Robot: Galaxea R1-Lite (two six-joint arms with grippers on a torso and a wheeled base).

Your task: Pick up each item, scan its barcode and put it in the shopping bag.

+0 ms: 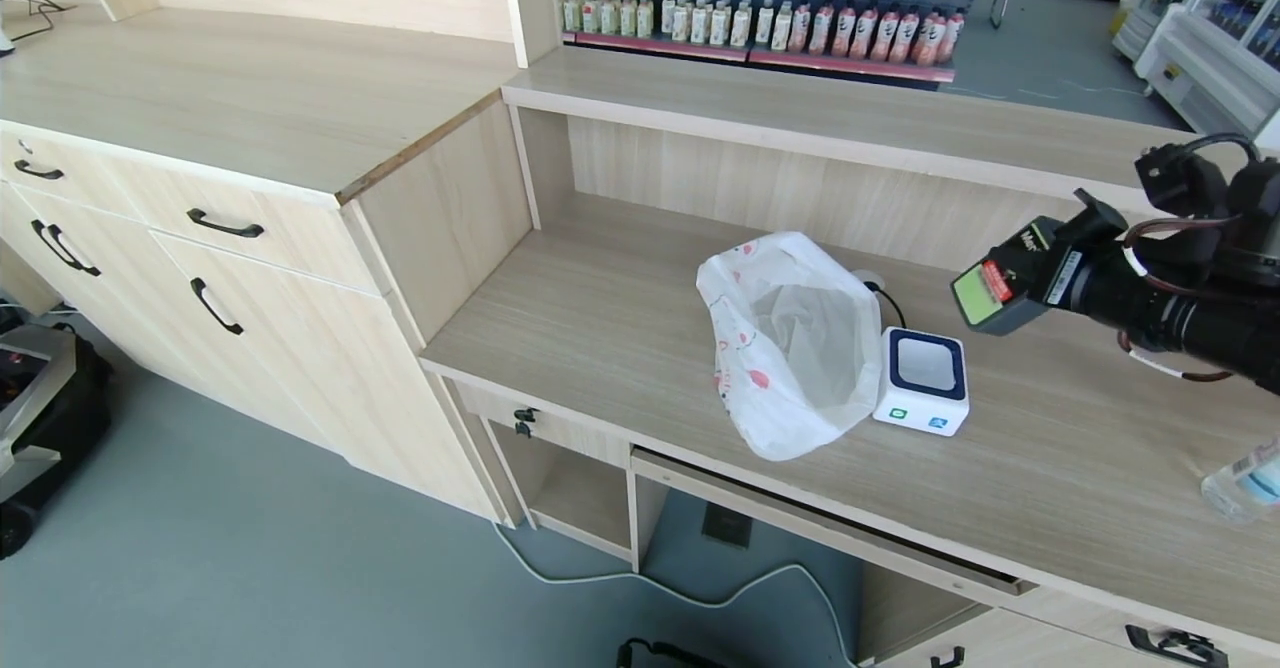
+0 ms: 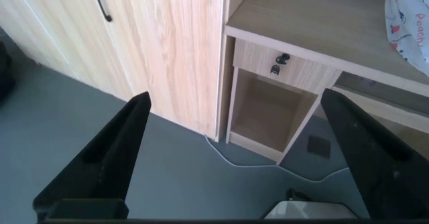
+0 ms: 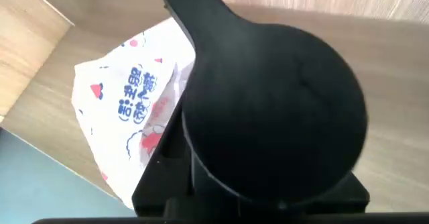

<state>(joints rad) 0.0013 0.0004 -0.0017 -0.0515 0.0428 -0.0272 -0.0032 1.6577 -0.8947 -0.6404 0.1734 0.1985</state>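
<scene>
Pale wooden counter (image 1: 620,308) fills most of my head view, with shelves of drink bottles (image 1: 760,23) in the shop behind it. On the counter the white shopping bag (image 1: 790,348) lies with its mouth open toward me, and I can make out nothing inside it. Just beside the bag, touching or nearly so, sits the small white scanner (image 1: 922,380) with its dark window facing up. My right gripper (image 1: 1080,283) hangs above the counter, right of the scanner, clamped on a dark item (image 1: 1005,283) whose green end points toward the scanner but is not yet over the window. A clear bottle (image 1: 1245,483) rests at the counter's far right edge, untouched. My left gripper (image 2: 234,163) is down beside the cabinets over the grey floor, fingers spread wide and holding nothing. I judge the job barely begun: one item is lifted, it is probably still unscanned, nothing is bagged, and at least the bottle is left.
</scene>
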